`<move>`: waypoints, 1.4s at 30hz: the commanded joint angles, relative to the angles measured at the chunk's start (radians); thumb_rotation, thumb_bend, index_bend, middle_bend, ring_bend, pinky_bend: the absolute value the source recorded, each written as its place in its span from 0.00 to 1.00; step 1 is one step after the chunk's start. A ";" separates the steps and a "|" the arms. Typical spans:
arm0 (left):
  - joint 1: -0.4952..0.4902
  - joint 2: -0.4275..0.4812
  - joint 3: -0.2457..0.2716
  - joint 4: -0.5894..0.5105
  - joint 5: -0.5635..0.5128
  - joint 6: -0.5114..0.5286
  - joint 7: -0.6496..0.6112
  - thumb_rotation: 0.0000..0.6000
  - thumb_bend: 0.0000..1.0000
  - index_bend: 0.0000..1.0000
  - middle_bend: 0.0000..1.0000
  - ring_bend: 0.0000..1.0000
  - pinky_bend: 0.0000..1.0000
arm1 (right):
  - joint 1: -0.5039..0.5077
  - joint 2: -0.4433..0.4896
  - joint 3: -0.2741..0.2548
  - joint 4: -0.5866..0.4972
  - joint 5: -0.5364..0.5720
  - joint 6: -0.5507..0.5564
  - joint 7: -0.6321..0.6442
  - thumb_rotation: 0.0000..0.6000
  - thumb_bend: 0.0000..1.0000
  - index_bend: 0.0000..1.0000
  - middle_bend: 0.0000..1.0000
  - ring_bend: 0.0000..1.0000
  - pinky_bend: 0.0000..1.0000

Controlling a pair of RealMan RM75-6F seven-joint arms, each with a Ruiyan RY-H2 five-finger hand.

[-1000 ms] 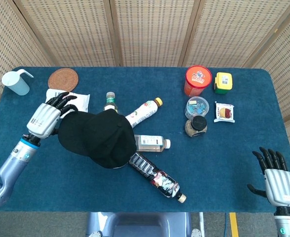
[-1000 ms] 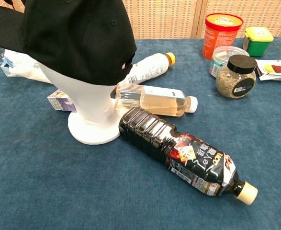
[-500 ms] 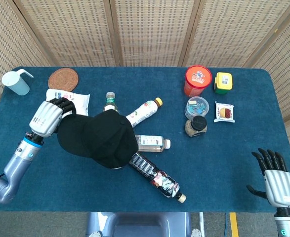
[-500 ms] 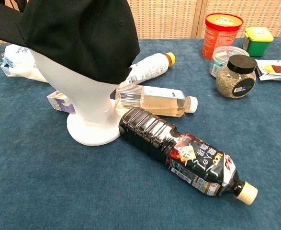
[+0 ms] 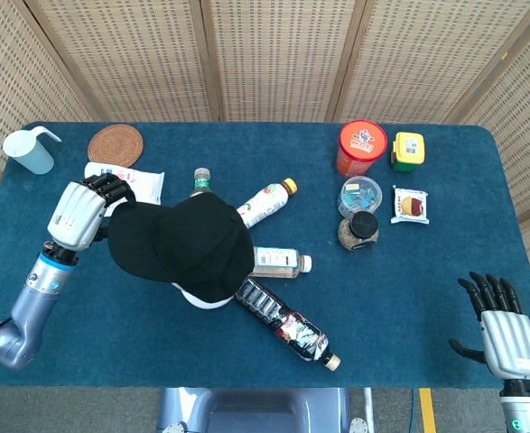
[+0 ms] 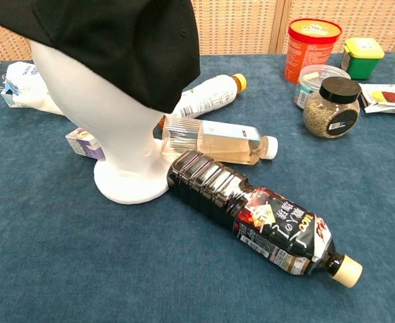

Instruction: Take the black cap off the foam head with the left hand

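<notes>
The black cap (image 5: 181,245) sits tilted on the white foam head (image 6: 106,114), its brim side raised so the face shows under it in the chest view, where the black cap (image 6: 126,40) fills the top left. My left hand (image 5: 82,209) grips the brim's left edge with curled fingers. Only the foam head's base rim (image 5: 203,301) shows from above. My right hand (image 5: 504,329) is open, fingers spread, at the table's near right corner, far from the cap.
Bottles lie around the foam head: a dark one (image 5: 283,324), a clear one (image 5: 278,262), a white one (image 5: 263,204) and a green-labelled one (image 5: 200,183). A white packet (image 5: 143,180), coaster (image 5: 116,145) and cup (image 5: 30,151) lie far left; jars and tubs (image 5: 362,146) far right.
My left hand closed on the brim and lifted it. The cap has risen and tipped back, baring more of the foam head's face. The right hand stayed put.
</notes>
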 commanded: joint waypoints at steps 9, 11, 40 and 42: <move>-0.011 -0.035 -0.021 -0.013 0.012 0.066 -0.018 1.00 0.46 0.71 0.55 0.41 0.57 | 0.000 0.000 -0.002 -0.001 0.000 -0.003 -0.003 1.00 0.05 0.14 0.11 0.00 0.00; -0.013 -0.035 -0.024 -0.022 0.011 0.069 -0.015 1.00 0.46 0.71 0.55 0.41 0.57 | 0.000 0.000 -0.002 -0.001 0.000 -0.003 -0.003 1.00 0.05 0.14 0.11 0.00 0.00; -0.016 0.063 -0.156 -0.121 -0.087 0.126 -0.004 1.00 0.46 0.71 0.55 0.41 0.57 | 0.004 0.002 -0.010 -0.003 0.000 -0.018 0.002 1.00 0.05 0.14 0.12 0.00 0.00; 0.002 0.066 -0.155 -0.077 -0.103 0.133 -0.050 1.00 0.46 0.71 0.55 0.41 0.57 | 0.002 0.004 -0.007 -0.003 0.001 -0.011 0.002 1.00 0.05 0.14 0.12 0.00 0.00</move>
